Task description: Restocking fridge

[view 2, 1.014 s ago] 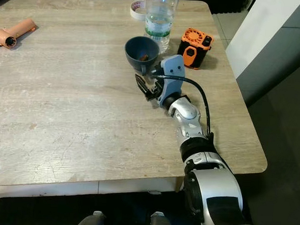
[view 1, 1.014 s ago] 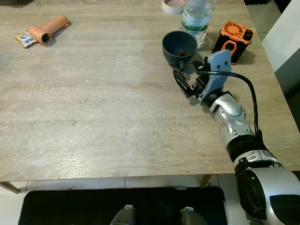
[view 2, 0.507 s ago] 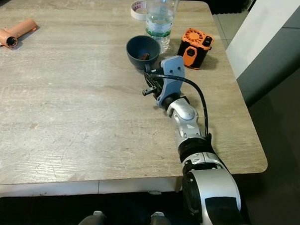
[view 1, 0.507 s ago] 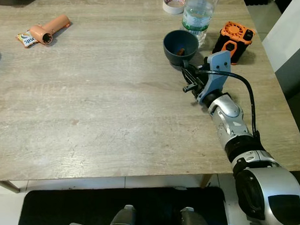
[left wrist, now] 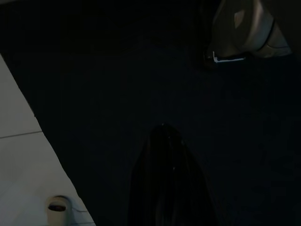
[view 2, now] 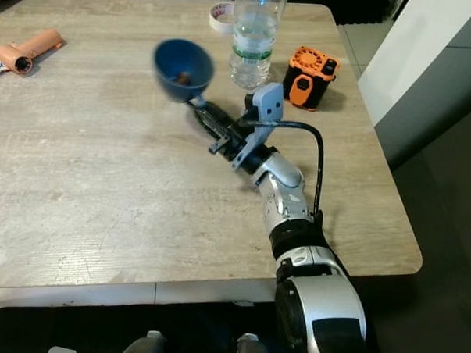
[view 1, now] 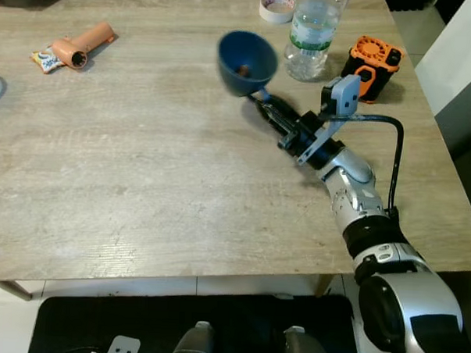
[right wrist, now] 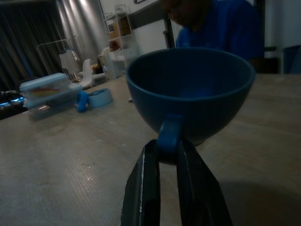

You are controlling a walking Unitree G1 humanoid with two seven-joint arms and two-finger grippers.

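Right wrist view: the blue cup (right wrist: 189,92) hangs off the tabletop, and my right gripper (right wrist: 168,155) has its two black fingers (right wrist: 145,181) clamped on the cup's small handle, one on each side. From the head camera, the cup (view 1: 247,63) is lifted and blurred over the wooden table (view 1: 142,157), with something small and brown inside that I can't identify. At the cup's 3 o'clock stands a clear water bottle (view 1: 312,31); further along at 3 o'clock sits an orange and black device (view 1: 371,64). A roll of tape (view 1: 277,4) lies at the cup's 1 o'clock, near the table's far edge. Way over at 9 o'clock lies a peach-coloured tube (view 1: 79,47). My left gripper (left wrist: 167,183) hangs idle in the dark; I cannot tell its state.
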